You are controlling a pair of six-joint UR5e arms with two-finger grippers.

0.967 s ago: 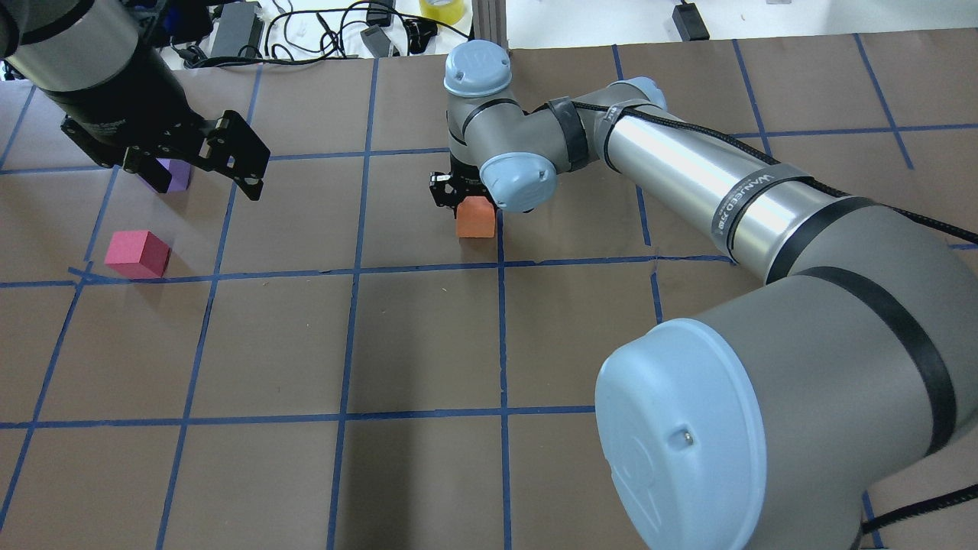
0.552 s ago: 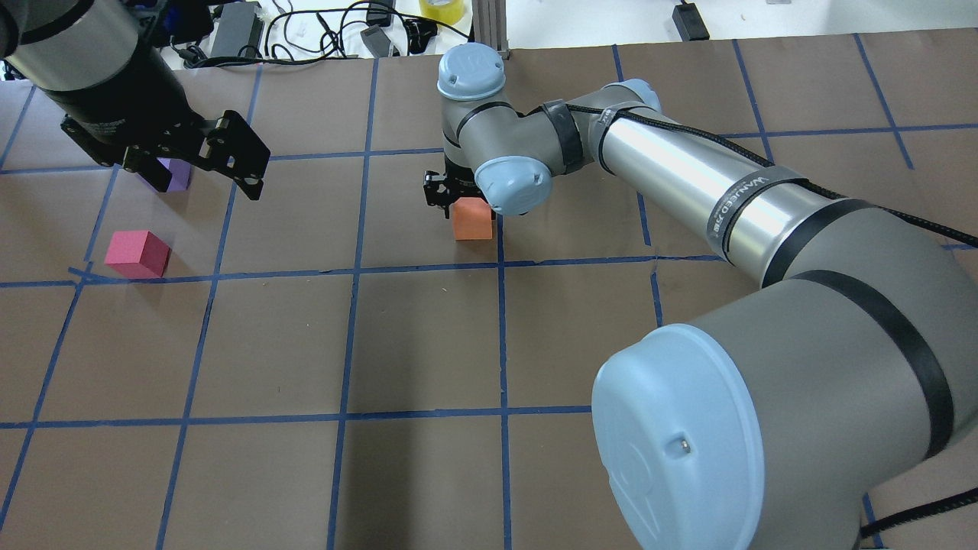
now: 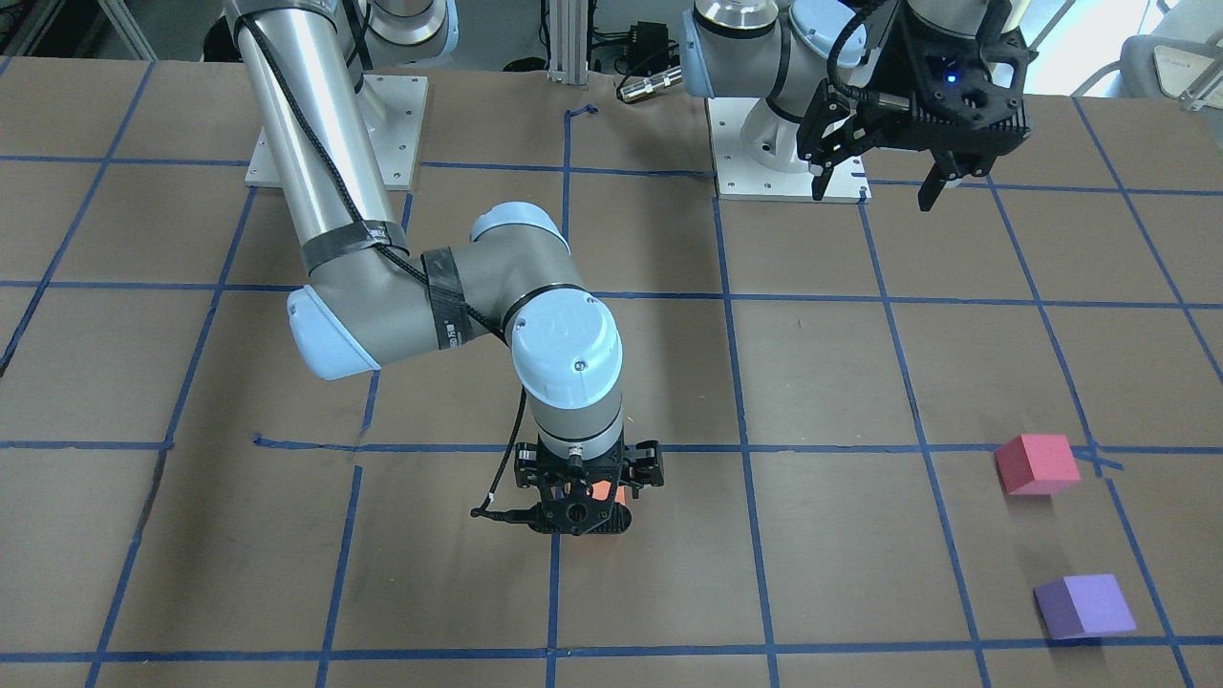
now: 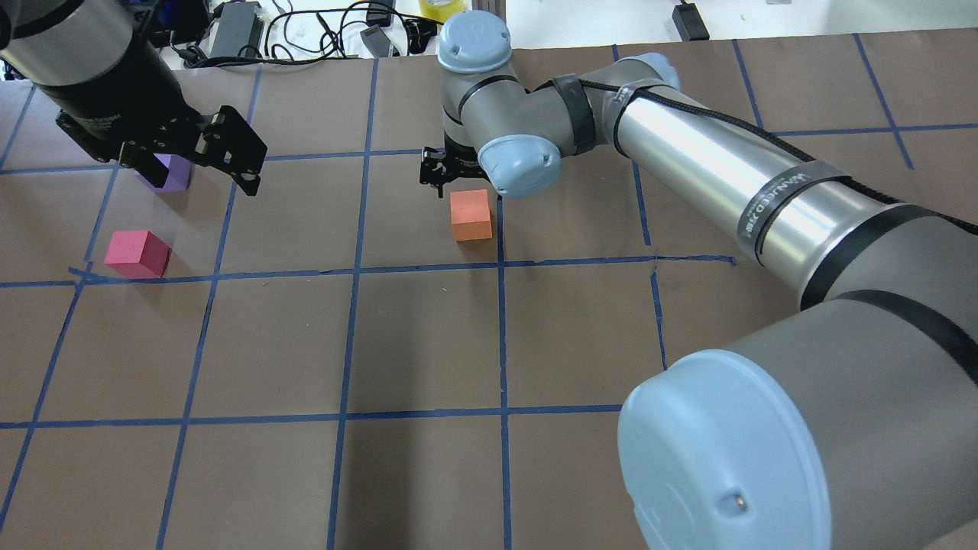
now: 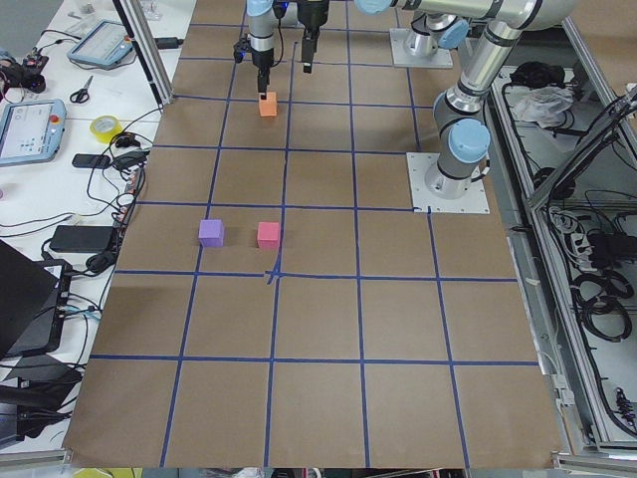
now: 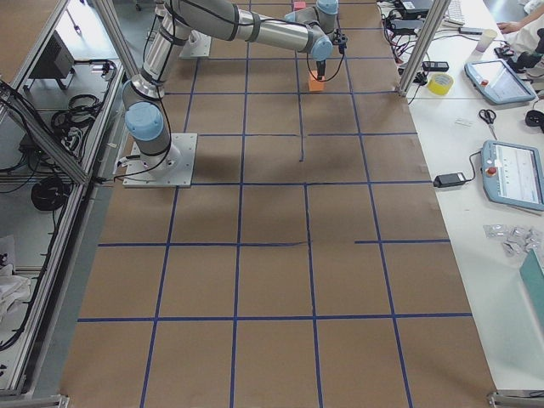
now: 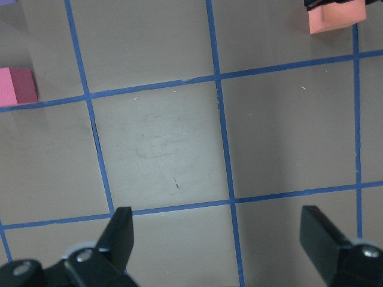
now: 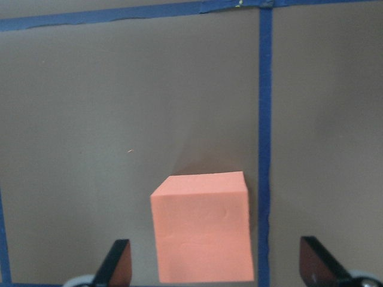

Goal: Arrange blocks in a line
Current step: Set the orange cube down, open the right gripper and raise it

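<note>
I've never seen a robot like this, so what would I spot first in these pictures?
Probably the big silver right arm stretching across the brown table, its open fingers hanging over the orange block near the middle. Next, the pink block and purple block sit close together off to the robot's left, well away from the orange one.

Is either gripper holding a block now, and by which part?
Nothing is held. The right gripper is open above the orange block, not touching it; the left gripper is open and empty.
</note>
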